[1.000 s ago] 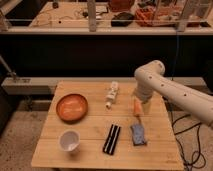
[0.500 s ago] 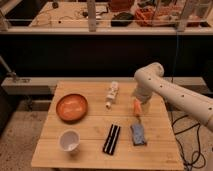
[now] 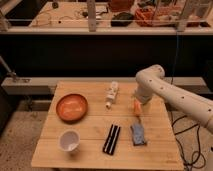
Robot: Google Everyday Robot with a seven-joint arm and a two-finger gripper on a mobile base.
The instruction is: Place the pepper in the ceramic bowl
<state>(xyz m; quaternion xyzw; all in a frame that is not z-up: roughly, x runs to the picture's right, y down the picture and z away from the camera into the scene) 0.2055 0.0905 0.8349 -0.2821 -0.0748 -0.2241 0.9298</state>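
Note:
A small orange pepper [image 3: 136, 106] lies on the right part of the wooden table [image 3: 90, 125]. My gripper [image 3: 138, 104] hangs at the end of the white arm [image 3: 150, 80], straight over the pepper and down at it, open. A wide orange bowl [image 3: 71, 107] sits at the table's left. A small white bowl [image 3: 69, 140] stands at the front left. I cannot tell which of the two is the ceramic bowl.
A white and tan bottle-like object [image 3: 112, 94] lies at the table's back middle. A black flat object [image 3: 112, 138] lies at the front middle, and a blue-grey cloth lump [image 3: 138, 134] sits just in front of the pepper. A pale railing and dark panel run behind the table.
The arm has come down a little, bringing the gripper lower onto the pepper. The things on the table have not moved.

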